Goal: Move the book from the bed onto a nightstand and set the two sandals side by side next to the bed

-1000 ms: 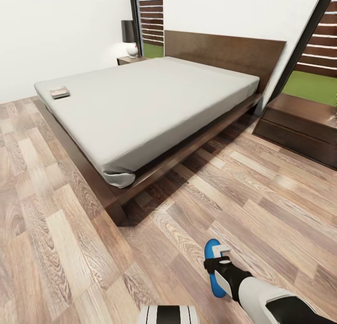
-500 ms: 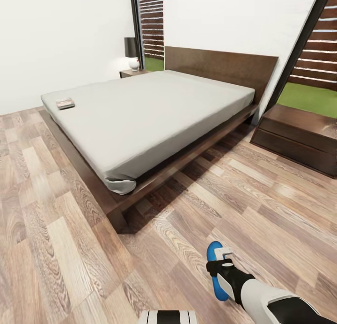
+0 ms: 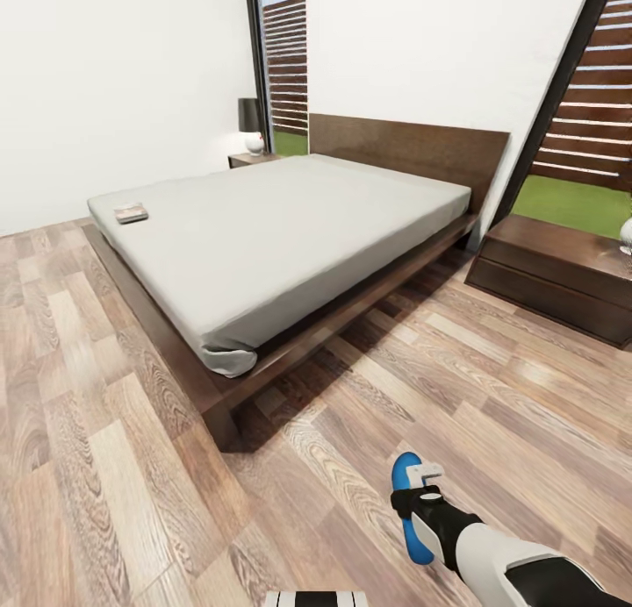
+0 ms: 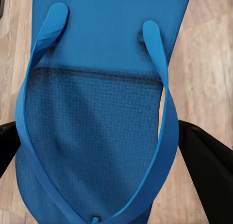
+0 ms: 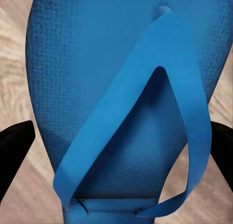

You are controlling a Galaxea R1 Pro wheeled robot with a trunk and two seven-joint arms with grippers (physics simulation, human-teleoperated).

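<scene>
The bed [image 3: 281, 230] with its light-grey mattress fills the middle of the head view. The book [image 3: 130, 212] lies flat near the mattress's far left corner. One nightstand [image 3: 250, 159] stands beside the headboard at the back left, another nightstand [image 3: 562, 269] at the right. My right gripper [image 3: 414, 495] hovers low over the floor, shut on a blue sandal [image 3: 405, 506]. In the right wrist view this sandal [image 5: 121, 78] sits between the dark fingers [image 5: 12, 153]. In the left wrist view my left gripper [image 4: 109, 151] is shut on the other sandal [image 4: 102, 88].
A dark-shaded lamp [image 3: 252, 124] stands on the back left nightstand. Wood-plank floor [image 3: 114, 432] stretches wide in front of the bed's foot and along its right side. Tall dark-framed windows [image 3: 285, 63] flank the headboard. My trunk's top [image 3: 316, 599] shows at the lower edge.
The whole head view has shifted: the bed and book sit lower and look slightly smaller, so the camera moved. Both grippers still hold their sandals; the right arm keeps its place in the picture.
</scene>
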